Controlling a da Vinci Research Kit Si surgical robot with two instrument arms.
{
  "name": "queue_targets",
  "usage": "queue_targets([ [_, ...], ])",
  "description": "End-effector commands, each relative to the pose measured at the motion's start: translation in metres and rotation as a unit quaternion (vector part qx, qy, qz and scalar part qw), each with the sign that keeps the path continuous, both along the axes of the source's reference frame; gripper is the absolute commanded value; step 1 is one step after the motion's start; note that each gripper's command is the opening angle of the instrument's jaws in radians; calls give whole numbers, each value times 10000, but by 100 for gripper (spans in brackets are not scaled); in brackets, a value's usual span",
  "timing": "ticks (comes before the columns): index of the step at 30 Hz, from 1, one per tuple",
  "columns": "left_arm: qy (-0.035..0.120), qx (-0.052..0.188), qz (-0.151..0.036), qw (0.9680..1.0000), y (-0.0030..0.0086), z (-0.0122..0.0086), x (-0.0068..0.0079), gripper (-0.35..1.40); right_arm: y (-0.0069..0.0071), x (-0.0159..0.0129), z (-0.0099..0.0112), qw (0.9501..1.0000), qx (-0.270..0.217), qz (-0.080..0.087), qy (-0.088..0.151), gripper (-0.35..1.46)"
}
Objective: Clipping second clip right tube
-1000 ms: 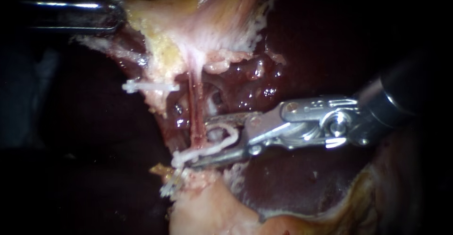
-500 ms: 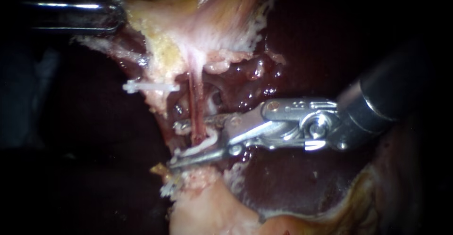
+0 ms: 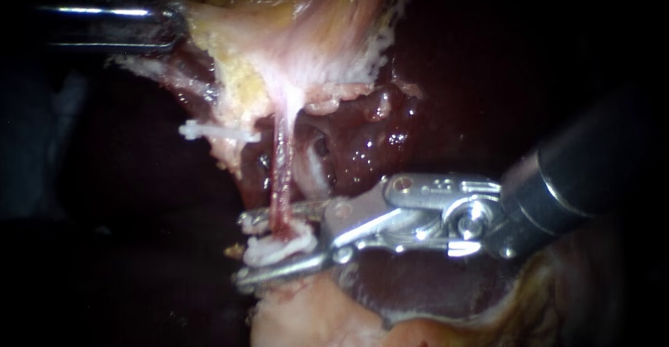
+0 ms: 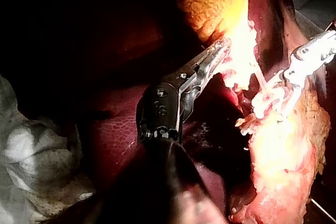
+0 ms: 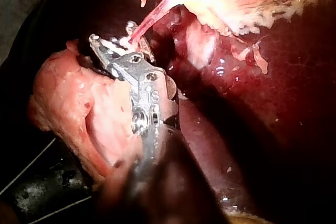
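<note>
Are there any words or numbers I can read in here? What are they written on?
On the right instrument: tiny stamped marks on its metal body, too small and blurred to read.
On the left instrument: small stamped marks show on its metal body.
On the gallbladder, the liver, the tube and the clip: no words, numbers or signs.

My tube is thin, pink-red, taut; it runs straight down from the pale tissue. The white clip sits curled at its lower end, touching it.
</note>
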State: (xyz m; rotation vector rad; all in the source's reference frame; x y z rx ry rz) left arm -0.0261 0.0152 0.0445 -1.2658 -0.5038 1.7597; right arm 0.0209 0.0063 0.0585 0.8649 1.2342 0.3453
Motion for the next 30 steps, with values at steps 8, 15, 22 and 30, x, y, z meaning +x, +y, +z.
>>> queue_targets([
  [8, -1, 1, 1, 10000, 0, 0, 0, -35, 5, -4, 6, 9999, 158, -12, -55, 0],
  [15, -1, 1, 1, 10000, 0, 1, 0, -35, 7, -4, 9, 9996, 267, -2, -99, -35],
  [22, -2, 1, 2, 10000, 1, 1, 0, -35, 9, -5, 12, 9986, 476, 3, -212, -35],
  [30, -2, 1, 3, 10000, 1, 1, 0, -35, 9, -6, 17, 9987, 468, 3, -213, -35],
])
